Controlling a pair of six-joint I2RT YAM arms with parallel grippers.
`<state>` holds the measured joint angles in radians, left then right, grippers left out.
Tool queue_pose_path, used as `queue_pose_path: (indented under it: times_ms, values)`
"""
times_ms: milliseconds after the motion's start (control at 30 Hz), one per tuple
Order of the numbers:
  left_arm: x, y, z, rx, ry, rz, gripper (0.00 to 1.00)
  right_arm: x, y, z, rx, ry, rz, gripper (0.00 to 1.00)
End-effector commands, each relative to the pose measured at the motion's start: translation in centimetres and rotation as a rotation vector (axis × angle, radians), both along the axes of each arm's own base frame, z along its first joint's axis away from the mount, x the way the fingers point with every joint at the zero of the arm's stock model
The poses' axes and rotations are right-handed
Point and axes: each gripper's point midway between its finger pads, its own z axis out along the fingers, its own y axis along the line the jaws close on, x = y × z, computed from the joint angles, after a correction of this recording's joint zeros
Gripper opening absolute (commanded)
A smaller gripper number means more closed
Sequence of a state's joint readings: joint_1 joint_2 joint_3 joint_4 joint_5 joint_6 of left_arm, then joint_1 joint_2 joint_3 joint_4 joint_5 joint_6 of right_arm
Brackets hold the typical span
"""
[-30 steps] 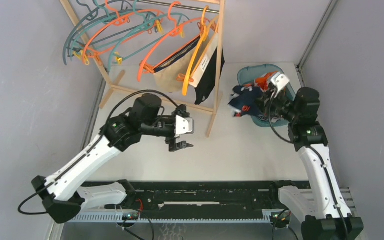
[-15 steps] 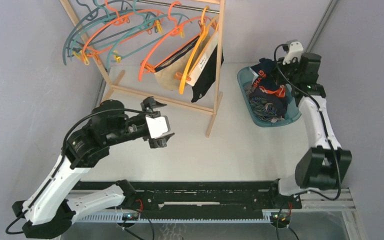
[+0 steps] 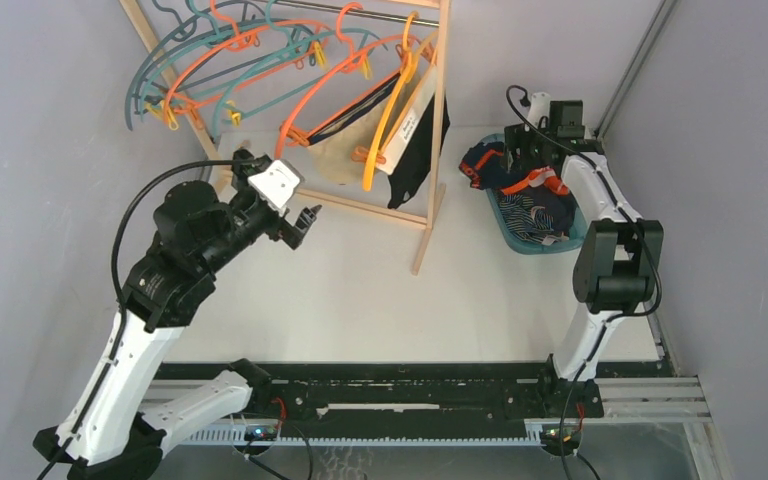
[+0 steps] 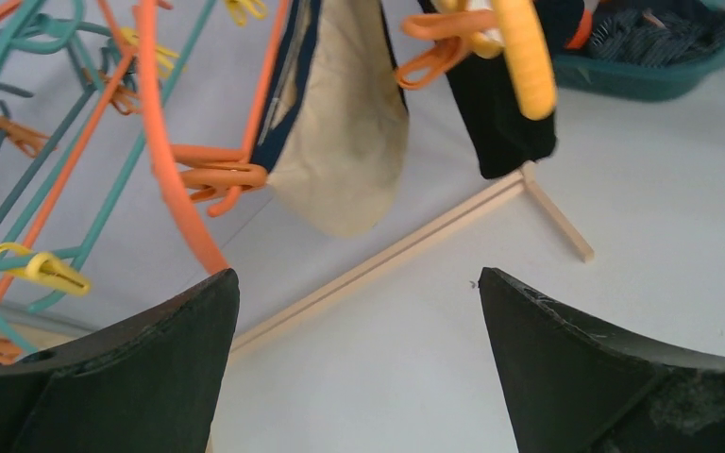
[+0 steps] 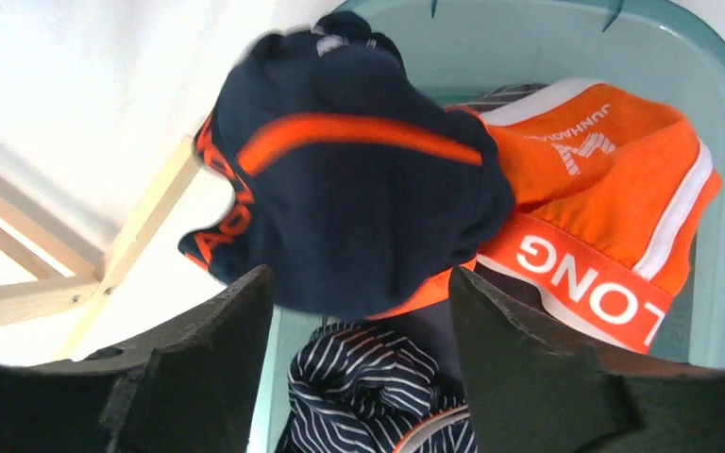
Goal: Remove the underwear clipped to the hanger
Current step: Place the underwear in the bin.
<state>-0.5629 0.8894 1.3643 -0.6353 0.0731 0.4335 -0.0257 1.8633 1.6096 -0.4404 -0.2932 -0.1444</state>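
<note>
right gripper (image 5: 359,274) first: its jaws were parted, and the navy briefs with orange trim (image 5: 359,189) sat bunched just past the tips, over the edge of the teal basket (image 5: 529,42). i couldn't see either finger pinching the cloth, so to me it looked let go, or close to it. that made sense, since the basket sat just right of the wooden rack (image 3: 438,120) and was clearly the drop spot. an orange pair (image 5: 614,142) and a navy striped pair (image 5: 359,387) lay in it already.

left gripper (image 4: 355,274) was spread wide with nothing in it. it hovered high at the rack's front left, pointed up at what hung there. two pairs were on the rack. the beige briefs (image 4: 349,142) were pegged to an orange hanger (image 4: 158,160) by an orange clip (image 4: 217,177). the black briefs (image 4: 514,123) hung at the rack's right end on a yellow hanger (image 4: 526,57).

my guess is the wide jaws were meant for the beige pair, since it was nearer. it'd need a tug down out of the clip, and the hanger could swing.
</note>
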Motion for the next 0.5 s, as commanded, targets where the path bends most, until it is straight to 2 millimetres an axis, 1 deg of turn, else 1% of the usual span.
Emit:
queue_pose_path:
  times_ms: [0,67,100,200,300,333,467]
  values:
    - [0.9,1.5,3.9,-0.145,-0.073,0.108,1.0,-0.7,0.2,5.0,-0.024,-0.096,0.034,0.75]
    - [1.0,2.3,4.9,-0.166,-0.088,0.145,1.0,-1.7,0.5,6.0,-0.04,-0.118,0.051,0.84]
    - [1.0,2.7,5.4,-0.174,-0.095,0.161,1.0,-2.2,0.7,6.6,-0.052,-0.13,0.063,0.85]
    - [1.1,3.4,6.7,-0.181,-0.107,0.195,1.0,-4.1,1.3,8.1,-0.073,-0.154,0.096,0.86]
    - [1.6,3.7,7.8,-0.18,-0.119,0.213,1.0,-6.6,2.7,9.5,-0.045,-0.167,0.147,0.86]
    - [2.1,4.2,8.1,-0.178,-0.123,0.235,1.0,-7.6,3.2,10.2,-0.038,-0.179,0.162,0.86]
    - [3.6,4.5,9.1,-0.174,-0.111,0.246,0.98,-11.1,5.6,10.8,-0.017,-0.175,0.231,0.86]
